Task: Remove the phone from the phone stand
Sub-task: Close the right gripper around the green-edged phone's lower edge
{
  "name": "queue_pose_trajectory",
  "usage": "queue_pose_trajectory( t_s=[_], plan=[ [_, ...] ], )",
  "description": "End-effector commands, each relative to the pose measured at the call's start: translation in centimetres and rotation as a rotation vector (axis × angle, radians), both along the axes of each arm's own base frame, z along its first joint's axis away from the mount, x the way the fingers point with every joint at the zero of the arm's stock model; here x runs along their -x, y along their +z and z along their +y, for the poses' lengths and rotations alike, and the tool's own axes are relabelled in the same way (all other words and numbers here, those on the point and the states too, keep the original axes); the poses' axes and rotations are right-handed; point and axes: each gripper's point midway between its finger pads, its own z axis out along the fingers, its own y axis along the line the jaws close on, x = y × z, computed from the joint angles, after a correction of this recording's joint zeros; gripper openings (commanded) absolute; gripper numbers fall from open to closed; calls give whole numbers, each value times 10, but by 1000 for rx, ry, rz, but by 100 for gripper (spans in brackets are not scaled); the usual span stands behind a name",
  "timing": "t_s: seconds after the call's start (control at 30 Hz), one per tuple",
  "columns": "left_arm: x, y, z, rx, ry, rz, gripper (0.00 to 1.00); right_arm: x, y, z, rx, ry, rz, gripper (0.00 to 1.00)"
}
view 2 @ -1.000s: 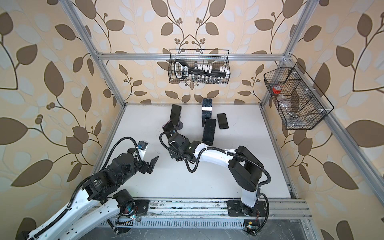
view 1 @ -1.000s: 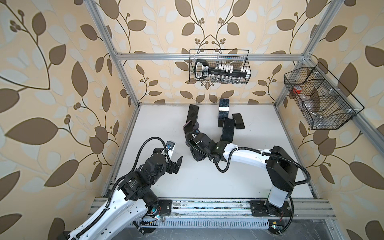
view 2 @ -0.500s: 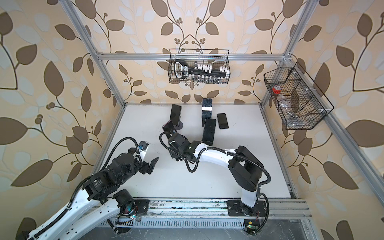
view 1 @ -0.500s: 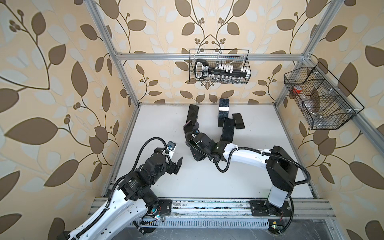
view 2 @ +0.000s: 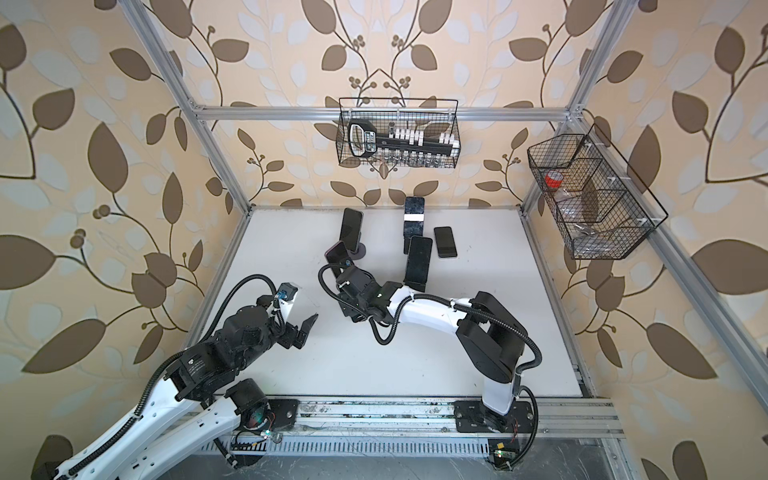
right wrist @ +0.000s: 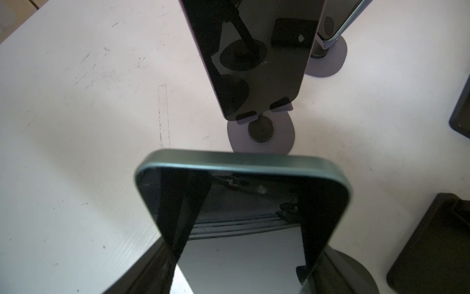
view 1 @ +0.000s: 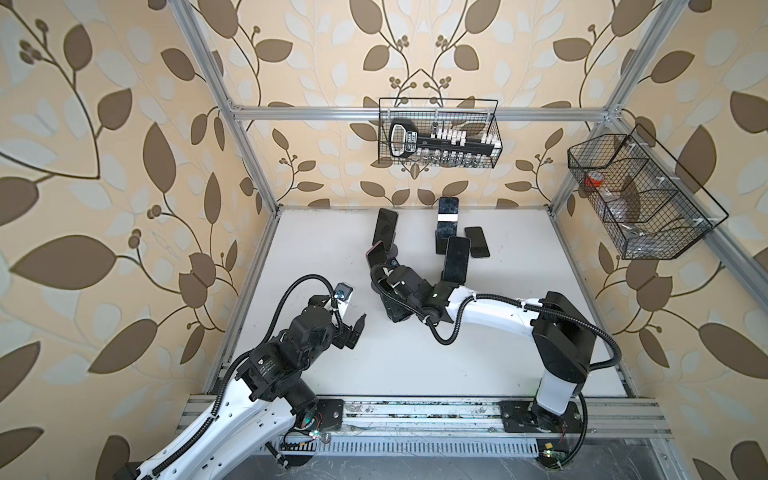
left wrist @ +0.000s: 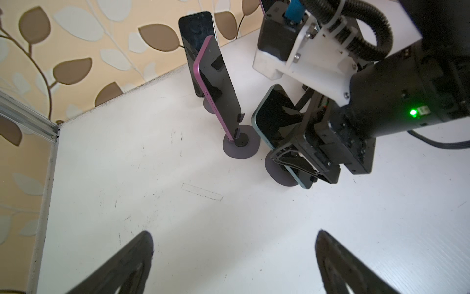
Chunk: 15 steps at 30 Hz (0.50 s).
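Six phones are in sight: five are propped upright on stands and one lies flat on the white tabletop. The task's teal phone leans on its phone stand near the middle of the tabletop, hidden under the right arm in both top views. The right tool sits around the phone's lower part, one jaw close against each long edge; whether they press it I cannot tell. Just beside it stands a purple phone, and behind that a dark phone. Toward the back wall are a banded phone with a white stripe, a tall black phone in front of it, and the flat phone just beside those two. The left tool hangs released and empty over bare tabletop, well apart from every phone. Two wire baskets hang on the walls: the back basket and the side basket.
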Motion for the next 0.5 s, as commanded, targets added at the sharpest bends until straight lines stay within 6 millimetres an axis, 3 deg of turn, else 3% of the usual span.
queue_pose_trajectory(
  t_s=[0.0, 0.47],
  plan=[
    [0, 5, 1, -1, -2, -8, 99, -2, 21, 2, -30, 12, -41, 76],
    [-1, 5, 2, -5, 2, -11, 99, 0, 26, -4, -41, 11, -59, 74]
  ],
)
